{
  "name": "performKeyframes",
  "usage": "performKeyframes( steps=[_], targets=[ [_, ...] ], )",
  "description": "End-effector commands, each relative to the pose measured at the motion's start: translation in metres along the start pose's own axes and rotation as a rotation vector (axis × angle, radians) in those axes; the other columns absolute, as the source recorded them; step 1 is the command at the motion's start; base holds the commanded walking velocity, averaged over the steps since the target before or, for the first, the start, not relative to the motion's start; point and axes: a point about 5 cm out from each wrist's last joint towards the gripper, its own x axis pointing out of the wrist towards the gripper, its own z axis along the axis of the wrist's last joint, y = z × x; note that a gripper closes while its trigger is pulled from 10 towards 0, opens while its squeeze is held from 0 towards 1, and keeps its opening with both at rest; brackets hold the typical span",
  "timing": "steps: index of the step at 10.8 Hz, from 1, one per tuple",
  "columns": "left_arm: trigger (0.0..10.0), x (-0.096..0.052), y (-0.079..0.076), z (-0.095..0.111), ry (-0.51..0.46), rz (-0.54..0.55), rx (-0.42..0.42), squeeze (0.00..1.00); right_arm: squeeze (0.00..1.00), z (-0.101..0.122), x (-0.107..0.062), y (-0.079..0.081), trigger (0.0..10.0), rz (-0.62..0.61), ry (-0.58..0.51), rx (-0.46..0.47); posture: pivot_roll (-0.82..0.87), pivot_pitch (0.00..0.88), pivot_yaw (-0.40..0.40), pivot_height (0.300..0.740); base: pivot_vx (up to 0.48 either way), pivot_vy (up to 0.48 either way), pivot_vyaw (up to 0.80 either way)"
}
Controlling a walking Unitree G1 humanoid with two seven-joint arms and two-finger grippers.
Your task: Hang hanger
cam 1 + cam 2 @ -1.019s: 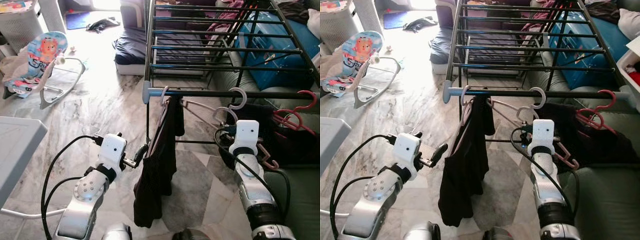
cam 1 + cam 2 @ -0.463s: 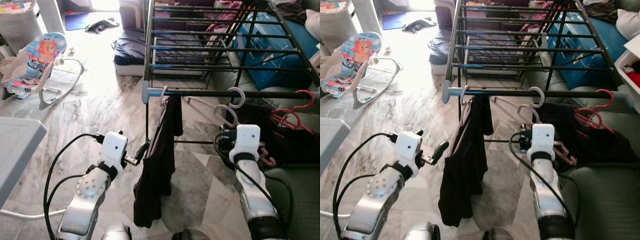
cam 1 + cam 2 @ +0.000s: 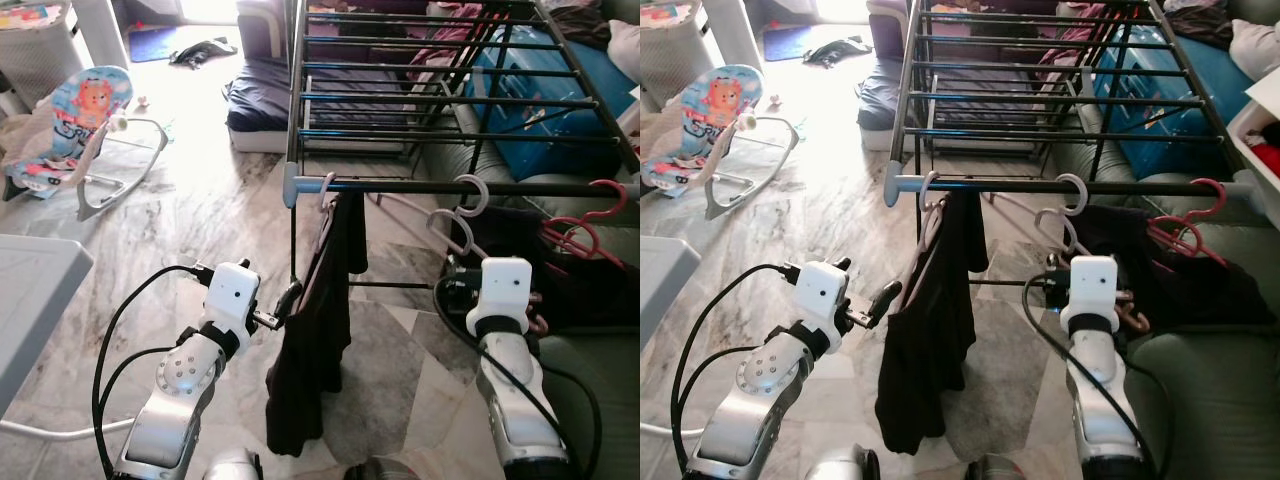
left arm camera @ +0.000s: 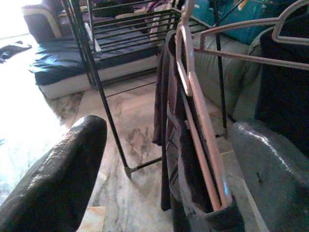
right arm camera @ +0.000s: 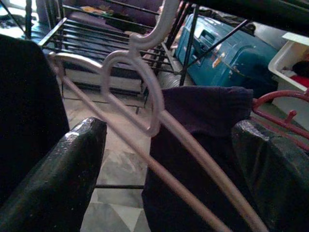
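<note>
A black drying rack's front rail (image 3: 420, 186) crosses in front of me. A pale hanger carrying a black garment (image 3: 315, 330) hooks over the rail's left end (image 3: 328, 188). My left gripper (image 4: 169, 145) is open just left of it, the hanger's arm (image 4: 198, 121) lying between the fingers but apart from them. An empty pale pink hanger (image 3: 470, 192) hangs on the rail further right. My right gripper (image 5: 169, 140) is open below and before it, its looped neck (image 5: 145, 92) ahead of the fingers. Red hangers (image 3: 600, 215) sit at the rail's right end.
A baby bouncer (image 3: 85, 120) stands on the marble floor at far left, a pale table corner (image 3: 30, 290) close on my left. Under and behind the rack lie a mattress (image 3: 265, 100) and a blue suitcase (image 3: 560, 110). A green sofa (image 3: 590, 400) is at right.
My right gripper has drawn back from the empty pink hanger, which stays on the rail. The left arm has crept slightly toward the black garment.
</note>
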Motion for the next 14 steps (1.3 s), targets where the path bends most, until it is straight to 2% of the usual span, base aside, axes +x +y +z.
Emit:
performKeyframes(
  steps=[1,14],
  targets=[
    [10.0,0.0008,0.0009,0.0,-0.001,0.002,0.009,0.0,0.0,0.0067,-0.0013,-0.0003,10.0,-0.003,-0.024,-0.011,-0.02,0.0,-0.037,0.74,0.0,0.0,0.0],
    [10.0,0.0036,0.0083,-0.0037,-0.006,0.057,0.038,0.0,0.0,0.009,-0.0012,-0.0027,10.0,-0.018,0.0,-0.025,-0.05,0.0,-0.018,0.74,0.0,0.0,0.0]
  ],
)
